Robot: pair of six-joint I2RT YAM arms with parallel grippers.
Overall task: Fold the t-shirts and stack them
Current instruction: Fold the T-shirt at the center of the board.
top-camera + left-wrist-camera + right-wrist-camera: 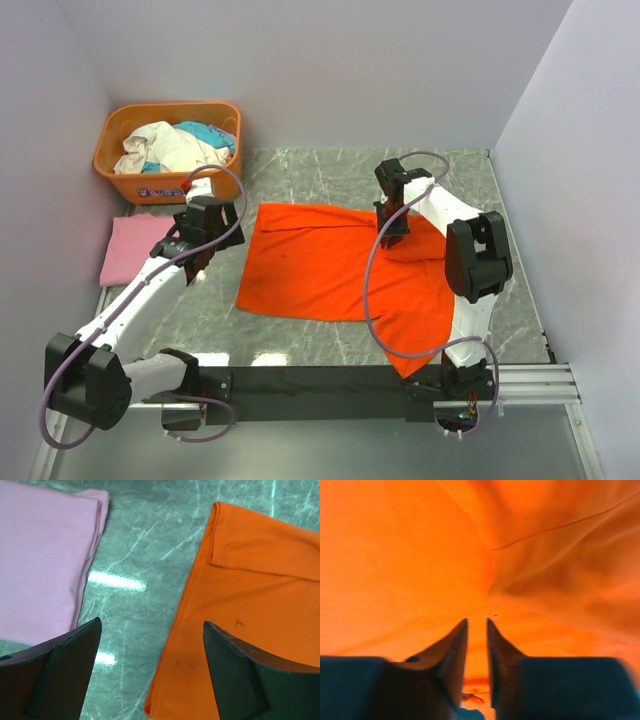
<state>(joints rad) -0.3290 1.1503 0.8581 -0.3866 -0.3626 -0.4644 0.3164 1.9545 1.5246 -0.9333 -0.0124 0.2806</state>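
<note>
Orange-red cloth fills most of the middle of the grey marbled table [300, 170]. The orange-red t-shirt [330, 270] lies spread out flat. Its left edge is fairly straight, and its right part trails toward the near edge beside the right arm's base. A narrow strip along its far left corner is turned over on itself, which shows plainly in the left wrist view.

The right gripper [390, 235] is down on the far right part of this shirt. In its own camera its fingers stand nearly together with only a thin slit between them [477, 621], and creases in the cloth run in toward the tips. It is opening and seems to hold no fold of the shirt, though the close, blurred view leaves the contact itself unclear.

The left gripper [195, 255] hangs with its fingers spread wide and holds nothing [151, 625]. It is over bare table between the orange-red shirt's left edge and the pink t-shirt [135, 245]. That shirt lies folded flat at the table's left side, just in front of the orange plastic basket [165, 185], which holds cream and teal clothes.
</note>
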